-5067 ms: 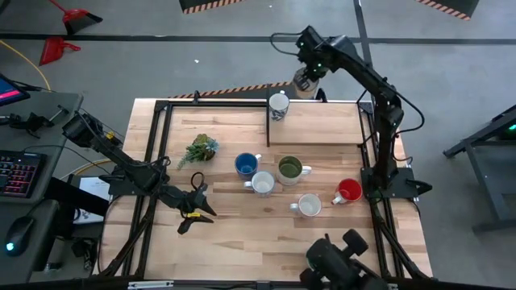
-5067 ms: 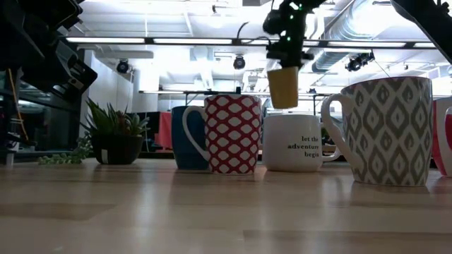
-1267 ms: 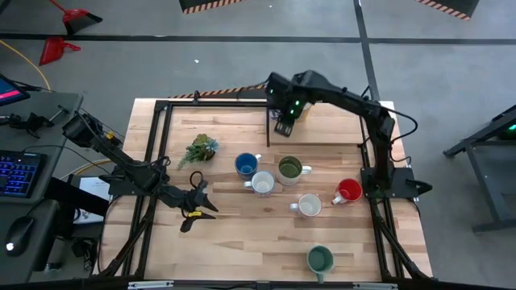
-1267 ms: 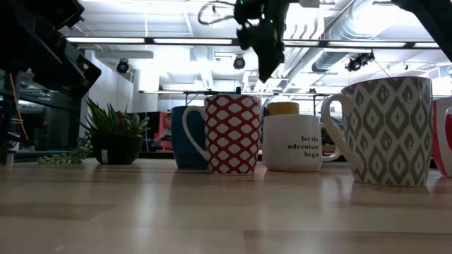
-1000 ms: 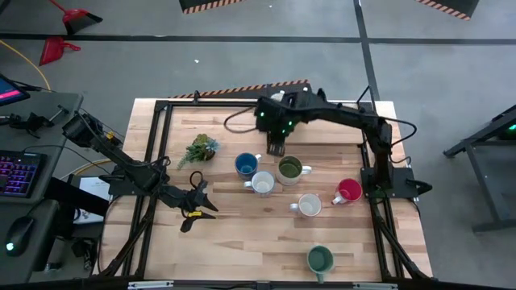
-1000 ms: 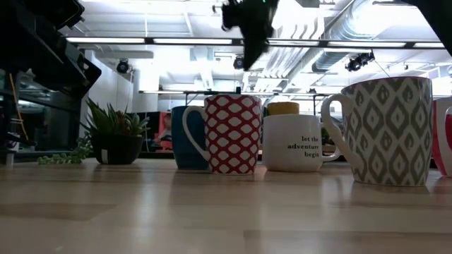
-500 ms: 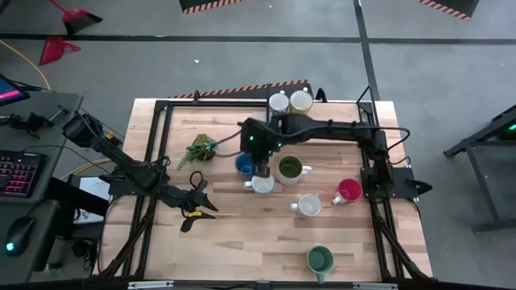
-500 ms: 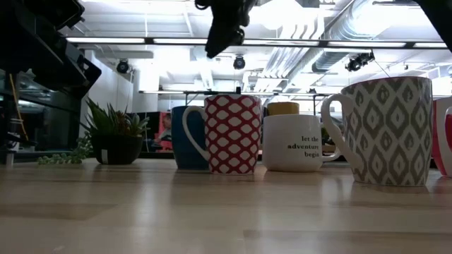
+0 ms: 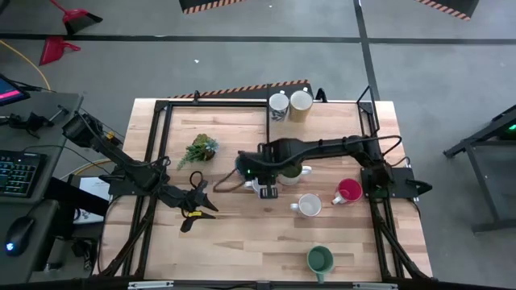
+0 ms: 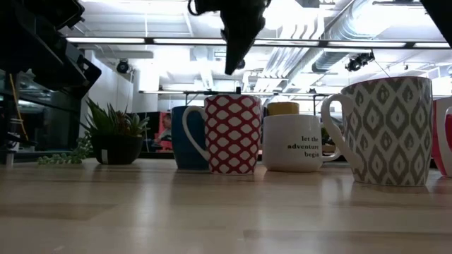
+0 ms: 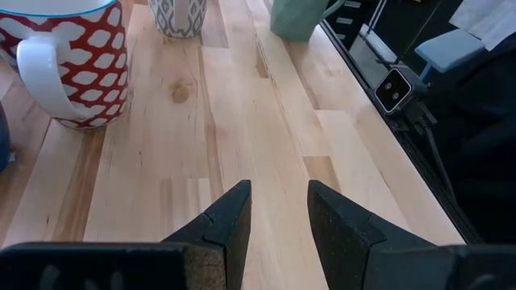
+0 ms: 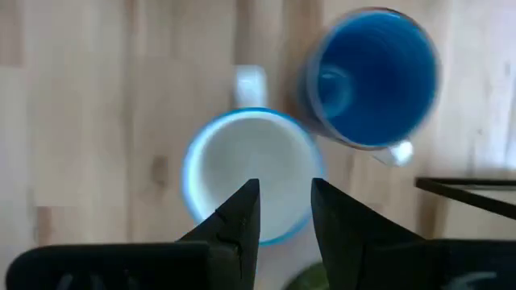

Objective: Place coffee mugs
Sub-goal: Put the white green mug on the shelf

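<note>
The right gripper (image 9: 268,191) hung over the middle of the high frame, directly above the red-patterned mug (image 10: 233,134), its fingers (image 12: 238,221) a little apart and grasping nothing. In the right wrist view that mug's white interior and blue rim faced straight up, its handle pointing toward the frame's top, with the blue mug (image 12: 371,78) just beside it at upper right, also upright. The olive green mug (image 9: 292,171) sat right of center, the grey-patterned mug (image 9: 310,205) below it, the red mug (image 9: 348,191) further right. A teal green mug (image 9: 319,260) stood alone near the bottom edge. Two mugs stood upright side by side at the table's top edge, a white one (image 9: 278,103) and a cream one (image 9: 301,101). The left gripper (image 9: 197,211) waited at lower left, fingers slightly parted and empty, near the plant sprig (image 9: 200,149).
</note>
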{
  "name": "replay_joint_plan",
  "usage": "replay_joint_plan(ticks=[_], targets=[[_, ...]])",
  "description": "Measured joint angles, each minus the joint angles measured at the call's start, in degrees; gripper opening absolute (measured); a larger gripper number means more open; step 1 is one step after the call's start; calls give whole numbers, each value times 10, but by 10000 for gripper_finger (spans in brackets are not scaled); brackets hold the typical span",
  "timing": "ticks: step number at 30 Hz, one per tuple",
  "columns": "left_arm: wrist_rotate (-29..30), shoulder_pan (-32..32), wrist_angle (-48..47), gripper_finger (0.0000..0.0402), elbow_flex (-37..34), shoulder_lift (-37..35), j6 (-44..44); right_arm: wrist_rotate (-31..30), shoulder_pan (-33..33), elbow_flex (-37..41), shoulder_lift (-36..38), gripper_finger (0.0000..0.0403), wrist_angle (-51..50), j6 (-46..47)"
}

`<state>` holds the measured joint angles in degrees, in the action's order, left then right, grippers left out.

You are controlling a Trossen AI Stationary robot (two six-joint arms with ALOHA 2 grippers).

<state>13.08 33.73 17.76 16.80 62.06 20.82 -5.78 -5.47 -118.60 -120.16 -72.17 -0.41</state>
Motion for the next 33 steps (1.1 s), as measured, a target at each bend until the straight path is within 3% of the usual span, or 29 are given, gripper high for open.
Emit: replay_joint_plan(ticks=[10, 23, 33], targets=[[0, 0, 0, 113, 0, 0, 0, -40, -26, 135, 69, 92, 16, 33], [0, 0, 1, 113, 0, 0, 0, -59, -12, 407, 280, 92, 223, 107], [2, 0, 6, 113, 0, 0, 1, -30, 14, 501, 296, 92, 276, 106]])
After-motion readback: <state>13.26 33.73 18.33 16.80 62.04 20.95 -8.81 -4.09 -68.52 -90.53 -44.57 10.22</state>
